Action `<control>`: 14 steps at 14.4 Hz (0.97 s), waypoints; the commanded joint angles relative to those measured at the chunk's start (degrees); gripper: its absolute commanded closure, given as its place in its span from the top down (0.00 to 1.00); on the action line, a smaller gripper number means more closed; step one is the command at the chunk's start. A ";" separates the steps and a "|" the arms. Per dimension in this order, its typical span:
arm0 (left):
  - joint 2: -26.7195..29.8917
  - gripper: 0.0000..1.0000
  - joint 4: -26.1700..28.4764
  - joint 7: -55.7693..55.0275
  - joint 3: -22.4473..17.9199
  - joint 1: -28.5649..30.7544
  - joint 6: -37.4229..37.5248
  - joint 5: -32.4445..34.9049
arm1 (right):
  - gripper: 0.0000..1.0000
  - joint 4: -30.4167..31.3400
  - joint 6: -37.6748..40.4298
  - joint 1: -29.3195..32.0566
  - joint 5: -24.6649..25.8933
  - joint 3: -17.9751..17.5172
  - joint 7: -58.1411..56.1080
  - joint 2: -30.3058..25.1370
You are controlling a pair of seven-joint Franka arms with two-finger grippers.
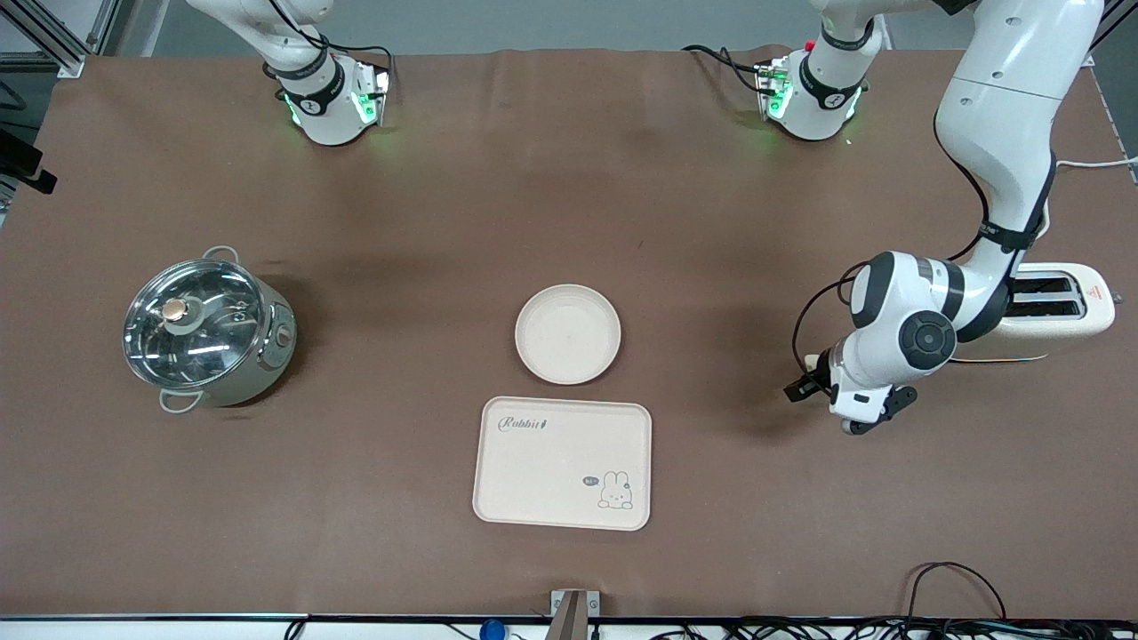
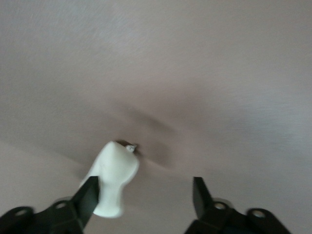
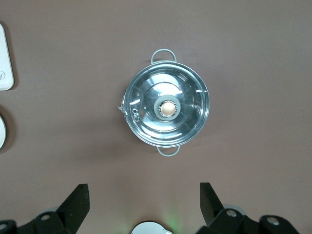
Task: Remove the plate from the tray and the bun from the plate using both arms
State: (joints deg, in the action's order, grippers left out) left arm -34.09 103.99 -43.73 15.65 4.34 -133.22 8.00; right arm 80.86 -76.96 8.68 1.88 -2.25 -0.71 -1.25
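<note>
Brown cloth covers the bench (image 1: 427,178), and on it the plate (image 1: 568,334) sits bare, just beside the tray (image 1: 562,462) on the side farther from the front camera; plate and tray are close but apart, so the first half of the task looks done. Neither dish carries anything. The bun (image 2: 113,178) is at the left gripper (image 2: 146,195), low over bare cloth toward the left arm's end of the bench, near a toaster (image 1: 1058,307). In the left wrist view the fingers (image 2: 90,195) are spread wide and the bun leans against one of them, its tip at or near the cloth; the other finger is clear of it. That reads as a release onto the bench, well apart from the plate, though whether the bun rests fully on the cloth is hard to tell. The right arm waits, its gripper (image 3: 144,204) high over a lidded steel pot (image 1: 206,329) at the right arm's end, fingers wide apart and holding nothing.
</note>
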 commanded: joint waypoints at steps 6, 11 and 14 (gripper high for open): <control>9.29 1.00 -5.71 2.58 0.61 0.05 8.21 0.00 | 1.00 4.31 -4.07 -0.94 -1.27 -0.29 -0.17 -0.33; 17.47 1.00 -20.79 17.14 0.26 0.40 31.73 0.00 | 1.00 4.57 -3.90 -0.59 -1.36 -0.21 -0.17 -0.33; 21.14 1.00 -26.82 27.70 0.08 0.75 44.52 -0.27 | 1.00 4.84 -3.98 -0.59 -1.36 -0.21 -0.17 -0.33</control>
State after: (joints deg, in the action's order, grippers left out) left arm -14.45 80.07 -22.05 15.98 4.78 -93.87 8.00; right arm 84.50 -80.39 7.77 1.44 -2.50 -0.70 -0.70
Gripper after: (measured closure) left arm 0.000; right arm 0.000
